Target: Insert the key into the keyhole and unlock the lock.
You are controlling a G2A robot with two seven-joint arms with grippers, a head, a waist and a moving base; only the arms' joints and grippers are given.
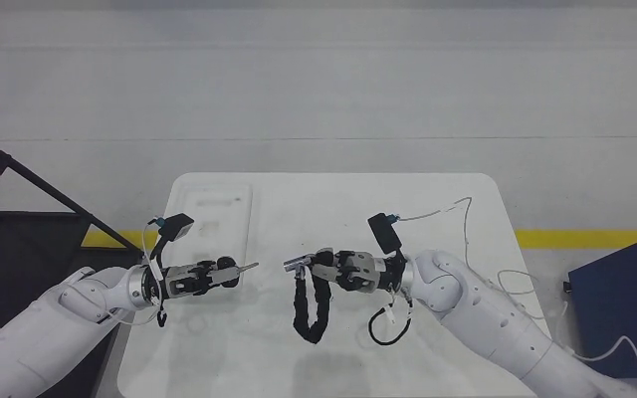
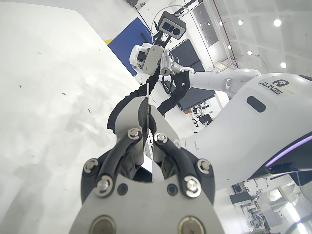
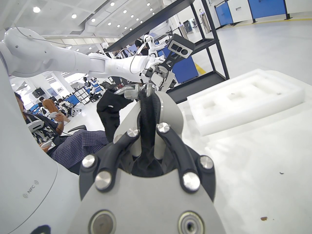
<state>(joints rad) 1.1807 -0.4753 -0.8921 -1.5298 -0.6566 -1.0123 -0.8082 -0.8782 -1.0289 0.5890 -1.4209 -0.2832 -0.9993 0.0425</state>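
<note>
As our left tool (image 1: 230,271) pinches the key (image 1: 249,266) and our right tool (image 1: 318,265) pinches the lock (image 1: 296,266), still apart, we must next align key with keyhole (image 2: 165,71).

My left hand (image 1: 232,271) grey with black links; key (image 1: 247,266) silver; lock (image 1: 296,265) silver, cloth sleeve (image 1: 311,316) black; surface (image 1: 428,209), foam tray (image 1: 214,204) plain white.

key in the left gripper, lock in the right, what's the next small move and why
Probably nudge the left gripper sideways to line the key up with the keyhole before pushing in. The key points at the lock in the right gripper with a gap between them, and in the left wrist view the keyhole sits slightly off the blade's line.
</note>
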